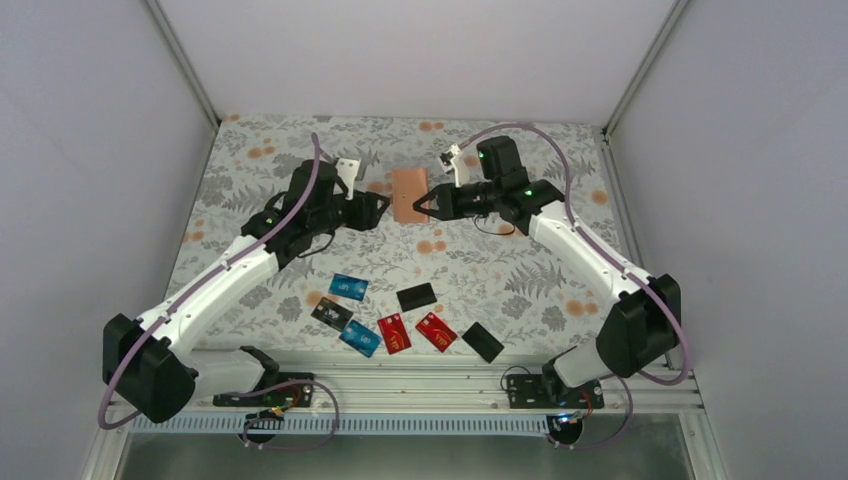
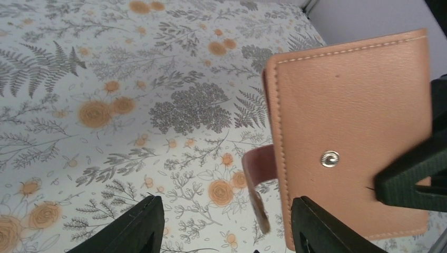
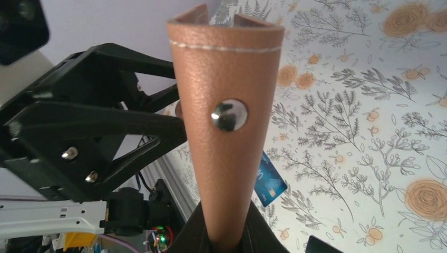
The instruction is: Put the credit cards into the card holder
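The card holder [image 1: 408, 192] is clamped in the right gripper [image 1: 421, 203], the left gripper [image 1: 385, 207] spread, seemingly empty; the credit cards [image 1: 394, 333] are left lying near.

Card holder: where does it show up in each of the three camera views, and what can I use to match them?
Top external: the card holder is small, at upper centre.
Left wrist: it fills the right side, with its stud facing the camera.
Right wrist: it runs up the centre from the bottom edge.
Shared landmark: the right claw clamped on its edge.
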Controlling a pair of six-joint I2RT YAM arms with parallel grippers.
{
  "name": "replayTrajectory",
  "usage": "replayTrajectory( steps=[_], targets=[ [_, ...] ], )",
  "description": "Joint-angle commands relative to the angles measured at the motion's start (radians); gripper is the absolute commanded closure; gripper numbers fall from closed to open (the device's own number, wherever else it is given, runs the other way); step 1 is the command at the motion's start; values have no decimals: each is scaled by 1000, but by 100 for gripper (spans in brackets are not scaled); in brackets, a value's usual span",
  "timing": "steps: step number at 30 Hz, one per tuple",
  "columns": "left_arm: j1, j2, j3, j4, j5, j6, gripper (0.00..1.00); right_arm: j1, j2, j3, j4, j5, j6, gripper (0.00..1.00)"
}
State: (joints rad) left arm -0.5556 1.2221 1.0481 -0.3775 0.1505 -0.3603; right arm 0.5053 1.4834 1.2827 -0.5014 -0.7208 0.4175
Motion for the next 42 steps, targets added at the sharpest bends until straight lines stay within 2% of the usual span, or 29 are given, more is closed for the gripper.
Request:
replayTrajectory(
  steps=[1, 9, 17, 23, 33, 35, 36, 39, 42],
  targets=[
    [16, -3, -3, 40, 18, -12, 41, -4, -43, 2, 50, -45, 9, 96],
    [29, 8, -7, 73, 50, -24, 49, -4, -43, 1, 68, -75, 9, 96],
    [37, 28, -2, 90, 68, -27, 64, -4, -54, -1, 75, -80, 10, 96],
    [44, 19, -15, 112, 110, -31, 67, -4, -60, -3, 85, -83, 12, 96],
    [53, 14, -50, 179, 184, -20, 96, -4, -67, -44, 125, -86, 17, 96],
    [54, 13, -62, 188, 187, -19, 97, -6, -61, -59, 132, -74, 15, 96],
    [54, 13, -66, 190, 185, -21, 98, -8, -55, -66, 132, -63, 13, 95],
    [56, 23, -73, 177, 163, -22, 98, -12, -9, -89, 122, -5, 19, 80],
    [62, 39, -96, 168, 144, -21, 98, -16, 54, -126, 136, 42, 38, 79]
  ],
)
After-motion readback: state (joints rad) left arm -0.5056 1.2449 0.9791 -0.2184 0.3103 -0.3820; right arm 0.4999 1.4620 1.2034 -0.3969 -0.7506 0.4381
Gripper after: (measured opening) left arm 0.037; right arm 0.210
